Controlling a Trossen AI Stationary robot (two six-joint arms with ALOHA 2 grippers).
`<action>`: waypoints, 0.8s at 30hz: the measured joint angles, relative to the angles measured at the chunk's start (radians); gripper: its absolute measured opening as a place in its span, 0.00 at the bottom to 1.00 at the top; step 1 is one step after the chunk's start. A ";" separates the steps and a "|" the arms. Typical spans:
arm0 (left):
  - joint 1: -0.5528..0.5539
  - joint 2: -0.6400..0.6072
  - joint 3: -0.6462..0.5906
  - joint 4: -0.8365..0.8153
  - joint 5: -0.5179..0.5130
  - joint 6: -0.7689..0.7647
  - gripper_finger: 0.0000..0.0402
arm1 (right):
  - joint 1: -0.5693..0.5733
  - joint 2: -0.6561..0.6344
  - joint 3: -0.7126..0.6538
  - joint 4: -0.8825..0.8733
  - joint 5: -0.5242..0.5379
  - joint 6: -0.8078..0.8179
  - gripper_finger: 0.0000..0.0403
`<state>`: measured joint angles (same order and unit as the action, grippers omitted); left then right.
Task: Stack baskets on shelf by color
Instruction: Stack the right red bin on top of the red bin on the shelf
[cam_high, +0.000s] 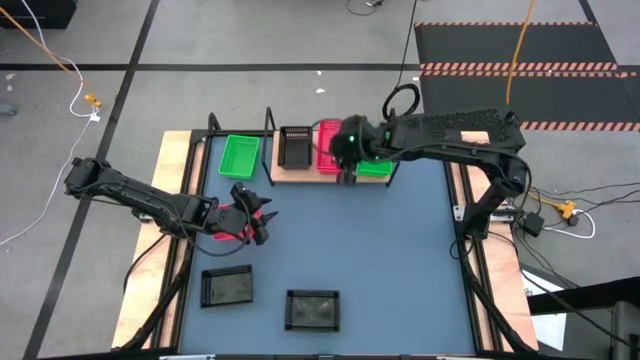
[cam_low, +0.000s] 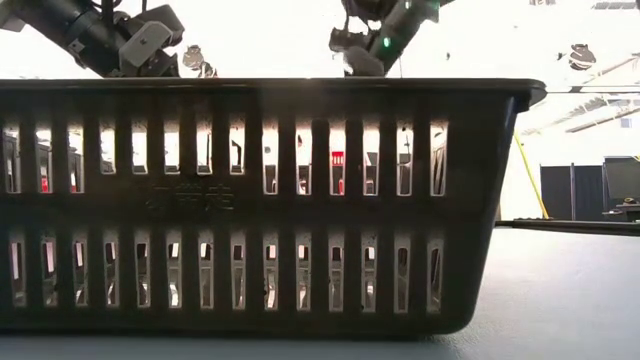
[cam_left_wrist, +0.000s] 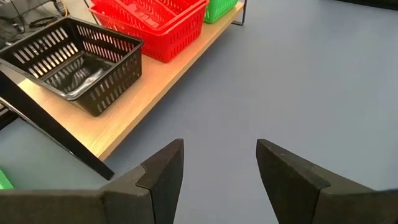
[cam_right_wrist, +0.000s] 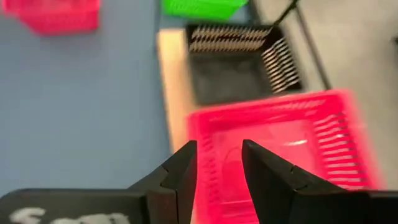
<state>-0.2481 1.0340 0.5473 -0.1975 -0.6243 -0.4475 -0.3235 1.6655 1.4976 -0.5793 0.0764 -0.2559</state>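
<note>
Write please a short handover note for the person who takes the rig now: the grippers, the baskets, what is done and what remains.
Left gripper: open, empty, above a pink-red basket on the table.
Right gripper: open, empty, above the pink-red baskets on the shelf.
On the shelf: one black basket, the pink-red ones, green at the right end.
Off the shelf: a green basket, two black baskets, and that pink-red one.
Left: shelve these by colour.

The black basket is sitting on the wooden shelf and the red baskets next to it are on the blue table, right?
Not quite. The black basket is on the wooden shelf, but the red baskets next to it are on the shelf too, not on the blue table. The left wrist view shows both standing on the light-wood board.
</note>
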 joint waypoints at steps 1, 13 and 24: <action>0.000 0.000 0.000 -0.002 0.000 0.002 0.50 | 0.000 0.001 -0.031 0.021 0.001 -0.009 0.31; 0.033 0.000 0.000 0.038 0.000 0.026 0.50 | -0.090 0.001 -0.092 0.434 0.351 -0.448 0.39; 0.101 0.000 0.000 0.092 0.034 0.099 0.50 | -0.272 0.201 0.196 0.092 0.001 -0.290 0.50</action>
<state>-0.1469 1.0339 0.5476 -0.1050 -0.5904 -0.3488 -0.5952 1.8662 1.6933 -0.4872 0.0772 -0.5463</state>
